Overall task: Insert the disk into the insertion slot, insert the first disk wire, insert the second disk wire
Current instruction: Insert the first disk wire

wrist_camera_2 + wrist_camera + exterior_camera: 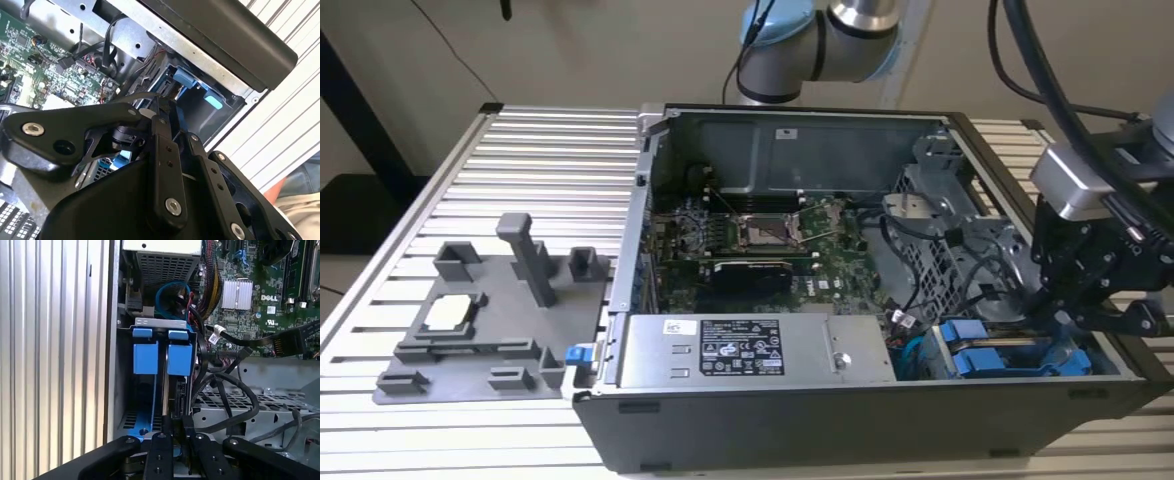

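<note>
The disk sits edge-up in the insertion slot at the case's front corner, on the exterior view's right; its blue caddy [983,360] [180,357] shows beside a second blue tab [145,357]. My gripper [1070,315] [175,432] [159,117] hangs right over this bay. Its fingers [161,447] stand close together, pinched on a black disk wire connector [178,397] at the disk's edge. The black wire [127,96] curves away from the fingertips. Whether the plug is seated, I cannot tell.
The open computer case [640,230] lies on a slatted metal table [520,160]. Inside are the motherboard [761,235], the grey labelled power-supply box [740,350], and loose black cables [235,390] over a metal cage [250,405]. A grey fixture [480,320] stands on the exterior view's left.
</note>
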Controlling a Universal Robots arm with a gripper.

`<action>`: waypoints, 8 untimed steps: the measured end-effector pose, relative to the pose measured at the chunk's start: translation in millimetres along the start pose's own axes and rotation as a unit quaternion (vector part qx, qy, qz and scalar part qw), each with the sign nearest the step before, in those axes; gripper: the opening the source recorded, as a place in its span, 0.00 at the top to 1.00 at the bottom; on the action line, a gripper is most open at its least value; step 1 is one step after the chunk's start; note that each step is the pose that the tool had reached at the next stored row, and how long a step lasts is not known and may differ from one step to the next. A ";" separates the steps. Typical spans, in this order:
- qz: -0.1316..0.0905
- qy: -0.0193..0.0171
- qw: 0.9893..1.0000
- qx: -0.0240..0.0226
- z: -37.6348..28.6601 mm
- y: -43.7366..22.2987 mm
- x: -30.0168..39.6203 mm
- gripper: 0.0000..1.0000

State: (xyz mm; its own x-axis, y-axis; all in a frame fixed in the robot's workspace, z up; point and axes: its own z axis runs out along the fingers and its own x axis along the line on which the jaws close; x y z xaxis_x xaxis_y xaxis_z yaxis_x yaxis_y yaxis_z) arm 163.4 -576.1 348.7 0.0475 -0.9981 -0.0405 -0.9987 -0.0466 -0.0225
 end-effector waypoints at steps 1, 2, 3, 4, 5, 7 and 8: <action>0.000 0.000 1.000 0.000 0.2 0.0 -1.0 0.81; 0.000 0.000 1.000 0.000 0.5 -0.1 -2.1 0.81; 0.000 0.000 1.000 0.000 0.9 -0.1 -3.1 0.81; 0.000 0.000 1.000 0.000 1.3 -0.2 -3.7 0.81; 0.000 0.000 1.000 0.000 1.9 -0.2 -3.9 0.81; 0.000 0.000 1.000 0.000 3.1 -0.3 -4.0 0.81; 0.000 0.000 1.000 0.000 4.1 -0.3 -3.9 0.81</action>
State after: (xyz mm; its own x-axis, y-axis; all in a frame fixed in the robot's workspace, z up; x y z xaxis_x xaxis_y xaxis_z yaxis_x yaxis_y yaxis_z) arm 163.6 -572.0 344.8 0.0473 -0.9981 -0.0404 -0.9987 -0.0464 -0.0228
